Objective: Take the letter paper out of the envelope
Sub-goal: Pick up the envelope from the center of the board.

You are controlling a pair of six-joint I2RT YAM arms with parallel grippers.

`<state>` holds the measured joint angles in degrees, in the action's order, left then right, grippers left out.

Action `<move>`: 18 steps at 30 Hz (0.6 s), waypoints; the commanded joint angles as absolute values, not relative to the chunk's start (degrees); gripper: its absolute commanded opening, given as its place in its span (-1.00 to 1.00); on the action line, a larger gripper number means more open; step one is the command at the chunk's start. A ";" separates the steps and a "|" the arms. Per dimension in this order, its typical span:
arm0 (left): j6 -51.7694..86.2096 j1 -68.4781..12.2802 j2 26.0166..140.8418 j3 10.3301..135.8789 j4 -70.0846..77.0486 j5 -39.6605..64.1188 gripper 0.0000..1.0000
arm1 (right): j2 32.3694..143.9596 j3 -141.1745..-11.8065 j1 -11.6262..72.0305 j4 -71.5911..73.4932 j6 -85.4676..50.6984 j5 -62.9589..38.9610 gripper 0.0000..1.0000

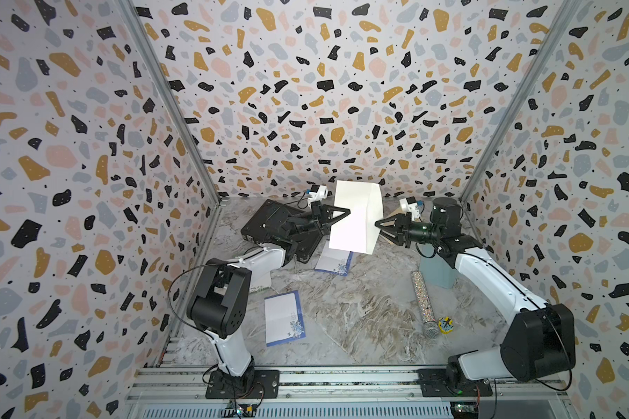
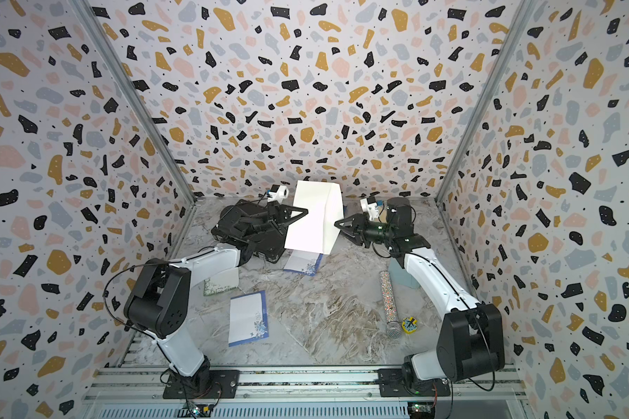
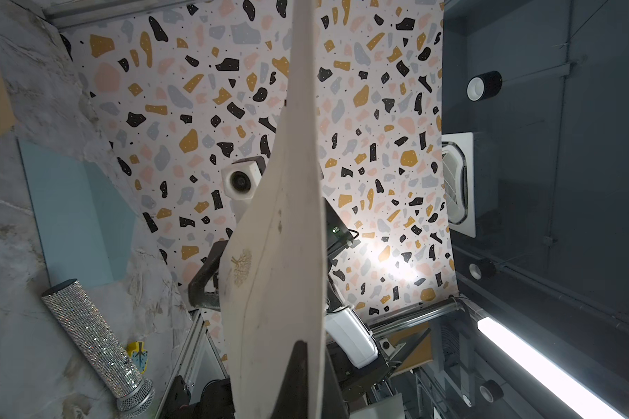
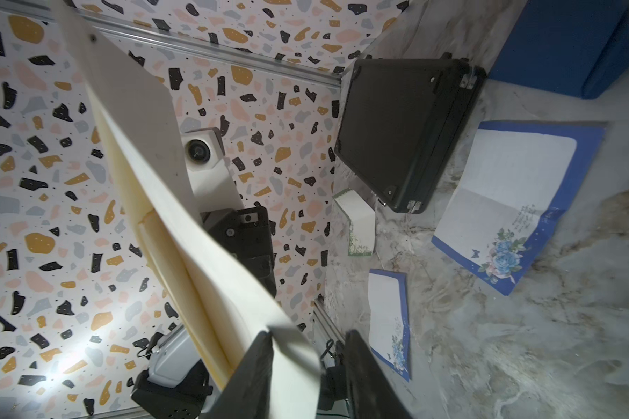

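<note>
Envelope [image 1: 356, 217] hangs upright over tabletop [image 1: 360, 308], btwn left tool [image 1: 348, 212] & right tool [image 1: 377, 224]. Left clamped shut on its edge; right part-open at opp. edge, one finger touching. Letter paper [image 1: 335, 263] on tabletop below.

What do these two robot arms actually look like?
The left arm and right arm have white shells with chunky black joints and thin black cables looping outside. The left gripper and right gripper are black, triangular, each with a small white camera.
</note>
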<state>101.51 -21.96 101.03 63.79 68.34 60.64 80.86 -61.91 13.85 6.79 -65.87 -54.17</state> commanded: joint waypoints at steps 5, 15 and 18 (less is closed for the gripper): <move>101.93 -23.05 98.17 66.74 62.89 57.39 -1.00 | 78.28 -56.43 14.63 32.67 -82.61 -52.74 -0.22; 99.74 -23.64 98.44 68.38 58.45 54.65 -1.00 | 74.98 -51.88 18.59 30.72 -81.46 -50.05 -0.22; 99.58 -23.64 98.35 68.41 58.18 53.93 -1.00 | 74.53 -51.37 19.48 30.47 -81.30 -49.53 -0.25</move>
<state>99.88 -23.42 100.33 66.41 56.82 55.16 76.29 -51.57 18.76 29.17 -81.21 -50.33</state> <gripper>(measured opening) 0.047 0.380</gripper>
